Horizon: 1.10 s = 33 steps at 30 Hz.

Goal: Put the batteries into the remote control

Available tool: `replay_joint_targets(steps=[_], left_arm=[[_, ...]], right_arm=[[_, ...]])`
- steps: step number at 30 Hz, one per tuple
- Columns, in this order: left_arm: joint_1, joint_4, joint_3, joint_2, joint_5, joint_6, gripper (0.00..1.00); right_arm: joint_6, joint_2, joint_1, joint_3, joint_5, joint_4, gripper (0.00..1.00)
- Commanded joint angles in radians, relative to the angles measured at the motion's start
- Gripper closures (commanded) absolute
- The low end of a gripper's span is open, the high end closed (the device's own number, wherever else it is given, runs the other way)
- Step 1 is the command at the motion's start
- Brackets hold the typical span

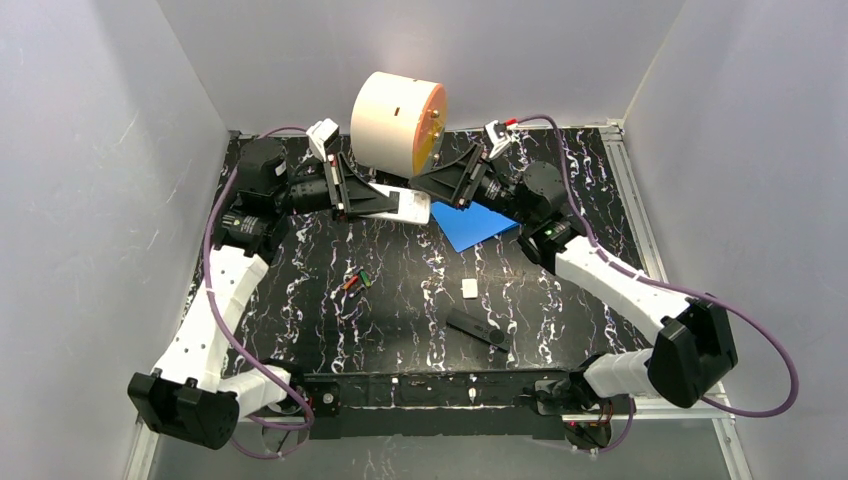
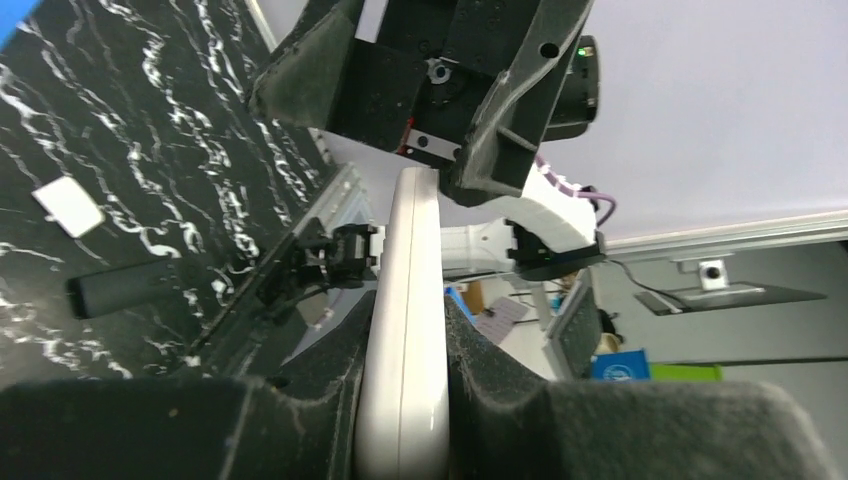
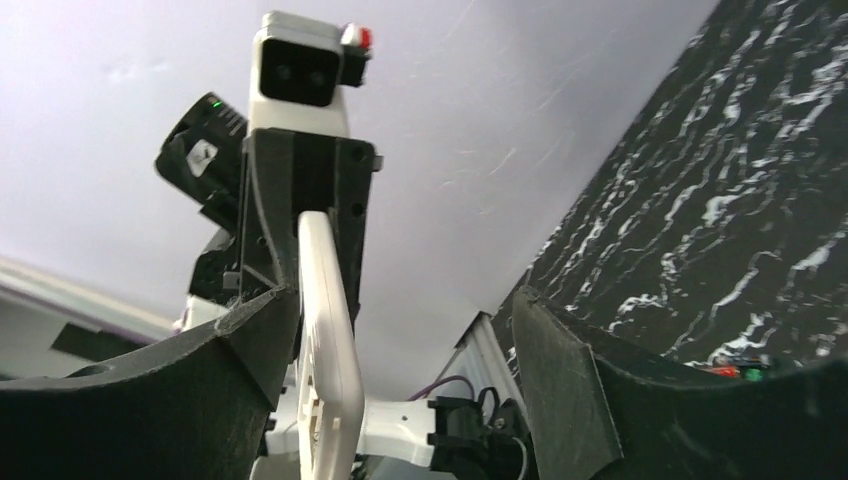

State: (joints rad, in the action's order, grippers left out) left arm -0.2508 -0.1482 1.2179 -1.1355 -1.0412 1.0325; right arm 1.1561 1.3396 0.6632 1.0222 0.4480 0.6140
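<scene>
Black marbled table (image 1: 400, 330), pale walls (image 1: 560, 60): left gripper (image 1: 375, 203) clamped on white remote (image 1: 408, 207) upper centre, right gripper (image 1: 425, 188) spread wide about its end, batteries (image 1: 355, 281) loose left of centre, likely light, slick and roll-prone, so pinch across barrel.

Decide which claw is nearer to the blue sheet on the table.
Right. The right claw is open beside the left corner of the blue sheet. The left claw is farther left, shut on the white remote.
</scene>
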Motion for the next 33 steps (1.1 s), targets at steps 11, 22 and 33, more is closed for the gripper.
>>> replay_joint_targets(steps=[11, 22, 33], left_arm=[[-0.001, -0.195, -0.055, 0.255, 0.223, -0.532, 1.00], [-0.001, -0.428, -0.014, 0.456, 0.746, -0.587, 1.00], [-0.001, -0.618, 0.114, 0.508, 1.045, -0.588, 1.00]], right_arm=[[-0.133, -0.109, 0.003, 0.044, -0.444, -0.618, 0.22], [0.064, 0.226, 0.173, 0.189, -0.489, -0.919, 0.31], [-0.119, 0.625, 0.423, 0.599, -0.839, -1.116, 0.43]])
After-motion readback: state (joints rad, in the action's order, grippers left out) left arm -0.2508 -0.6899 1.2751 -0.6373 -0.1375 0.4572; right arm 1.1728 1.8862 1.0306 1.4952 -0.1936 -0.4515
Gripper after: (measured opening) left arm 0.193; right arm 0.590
